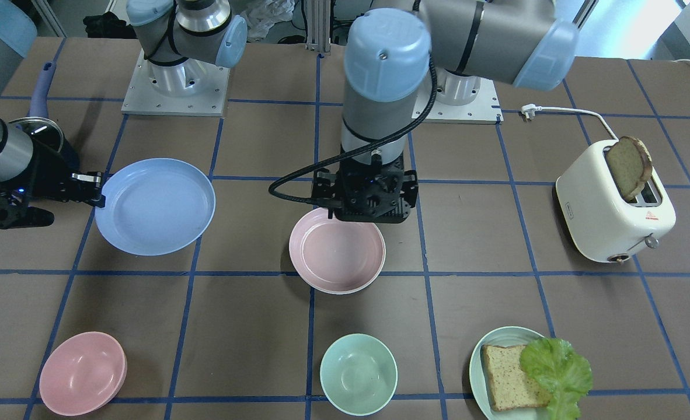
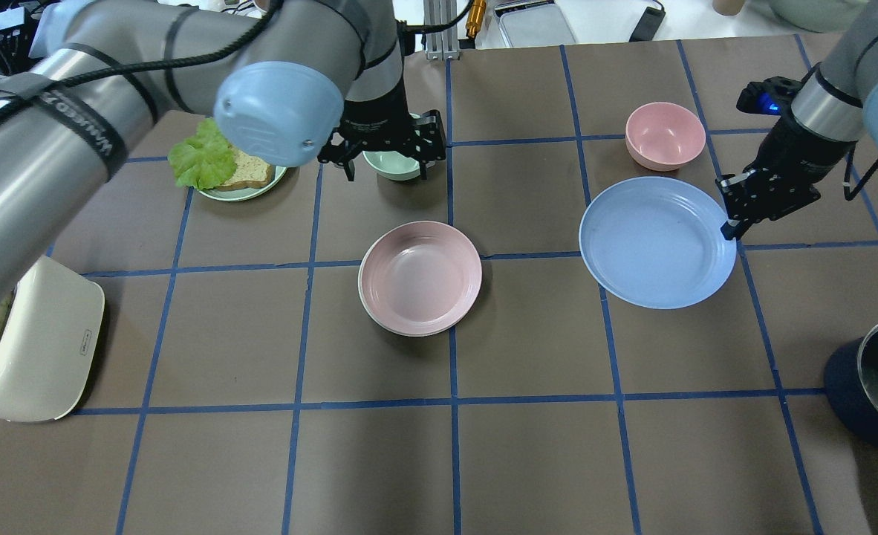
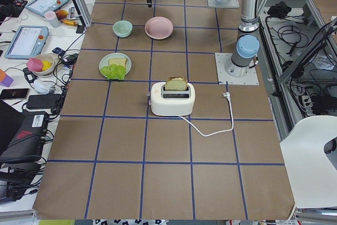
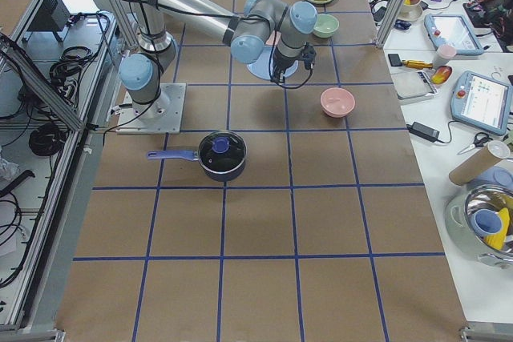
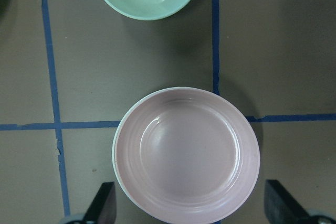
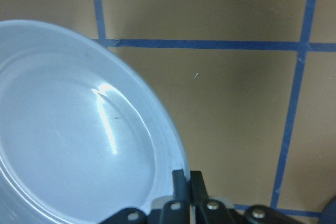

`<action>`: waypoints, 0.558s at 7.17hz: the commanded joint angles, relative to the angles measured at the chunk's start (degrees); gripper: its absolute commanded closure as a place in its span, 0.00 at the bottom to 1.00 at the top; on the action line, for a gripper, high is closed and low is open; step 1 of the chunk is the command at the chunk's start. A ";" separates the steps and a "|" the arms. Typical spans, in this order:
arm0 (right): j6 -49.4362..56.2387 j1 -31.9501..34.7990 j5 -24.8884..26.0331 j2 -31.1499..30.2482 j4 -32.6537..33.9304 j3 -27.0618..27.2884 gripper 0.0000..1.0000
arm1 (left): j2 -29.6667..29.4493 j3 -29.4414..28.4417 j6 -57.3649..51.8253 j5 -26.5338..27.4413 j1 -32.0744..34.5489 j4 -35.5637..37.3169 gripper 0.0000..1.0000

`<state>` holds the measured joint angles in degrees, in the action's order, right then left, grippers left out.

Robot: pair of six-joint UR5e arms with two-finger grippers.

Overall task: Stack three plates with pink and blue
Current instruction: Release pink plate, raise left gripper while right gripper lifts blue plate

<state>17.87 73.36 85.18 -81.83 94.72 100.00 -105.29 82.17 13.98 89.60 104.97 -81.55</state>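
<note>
Roughly at the middle of the worktop (image 2: 528,446) sits the pink plate (image 2: 420,275), nested on a cream-white plate whose pale rim (image 5: 115,156) peeks out along one side. The left hand (image 1: 369,210) hangs above this pair with its fingers (image 5: 104,205) spread wide, one to either side of the pink plate in the wrist view and touching neither plate. The blue plate (image 2: 654,241) is apart from the stack, toward the robot's right. The right hand (image 6: 187,177) has its fingers pressed together on that plate's rim, pinching the edge nearest the arm. The plate is raised clear of the worktop there. A small pink bowl (image 1: 82,373) stands just beyond the blue plate, and a mint bowl (image 1: 358,373) stands beyond the pink plate. A green plate (image 1: 479,350) with bread and lettuce, a toaster (image 1: 607,216) holding a slice, and a dark lidded pot (image 4: 222,154) sit farther out.
</note>
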 commanded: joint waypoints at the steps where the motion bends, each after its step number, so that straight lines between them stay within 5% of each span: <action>1: -12.53 10.51 -0.11 0.61 3.86 0.28 1.00 | 5.43 2.10 -4.03 -1.88 -4.68 -3.62 0.00; 4: -27.85 23.54 -0.11 7.29 17.40 0.81 1.00 | 11.94 10.90 -8.35 -1.45 -7.67 2.17 0.00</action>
<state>-3.60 91.26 85.09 -76.59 107.63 100.57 -95.58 90.46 6.49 87.91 98.49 -81.64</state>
